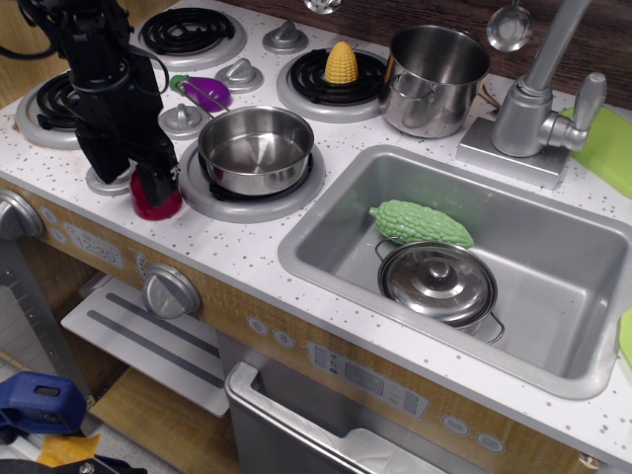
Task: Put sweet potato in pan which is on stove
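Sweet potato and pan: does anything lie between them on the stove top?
Nothing lies there. In the observation.image view the sweet potato, under the gripper, and the pan are separated only by the burner's grey ring and speckled stove.

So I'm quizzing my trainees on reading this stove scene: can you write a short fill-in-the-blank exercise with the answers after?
1. The gripper is down on the sweet potato, which sits just ____ of the pan in the picture.
2. The pan holds ____.
3. The yellow corn stands on a ____ of the stove.
4. The lidded pot lies in the ____, beside a green vegetable.

Missing words: left; nothing; burner; sink
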Motion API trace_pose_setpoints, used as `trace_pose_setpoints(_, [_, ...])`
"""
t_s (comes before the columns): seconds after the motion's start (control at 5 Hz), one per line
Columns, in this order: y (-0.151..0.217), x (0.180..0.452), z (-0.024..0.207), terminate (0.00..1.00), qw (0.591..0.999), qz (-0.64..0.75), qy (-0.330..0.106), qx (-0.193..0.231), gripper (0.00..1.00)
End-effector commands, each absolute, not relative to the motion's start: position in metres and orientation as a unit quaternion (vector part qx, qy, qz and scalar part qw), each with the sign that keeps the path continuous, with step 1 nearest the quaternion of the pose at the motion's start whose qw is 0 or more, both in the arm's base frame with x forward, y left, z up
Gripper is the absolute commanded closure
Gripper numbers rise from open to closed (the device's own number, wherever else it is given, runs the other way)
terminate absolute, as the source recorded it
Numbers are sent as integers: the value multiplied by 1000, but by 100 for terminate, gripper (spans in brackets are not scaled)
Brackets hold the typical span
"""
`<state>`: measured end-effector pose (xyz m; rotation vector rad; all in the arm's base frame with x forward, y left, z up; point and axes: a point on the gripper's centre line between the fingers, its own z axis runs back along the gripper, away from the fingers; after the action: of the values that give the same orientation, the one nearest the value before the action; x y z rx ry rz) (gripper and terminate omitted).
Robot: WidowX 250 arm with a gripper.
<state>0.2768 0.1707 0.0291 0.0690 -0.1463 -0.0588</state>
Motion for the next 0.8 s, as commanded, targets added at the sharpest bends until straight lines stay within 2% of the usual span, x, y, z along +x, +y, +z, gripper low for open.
trace_pose_setpoints(0.0, [181,293,37,0,993,-53,-104,34,0])
trace_pose_setpoints(0.4, [179,292,19,0,992,-38,-124,-3,0])
trace_pose_setpoints(0.6, [180,291,16,0,991,-29,-126,-20,100])
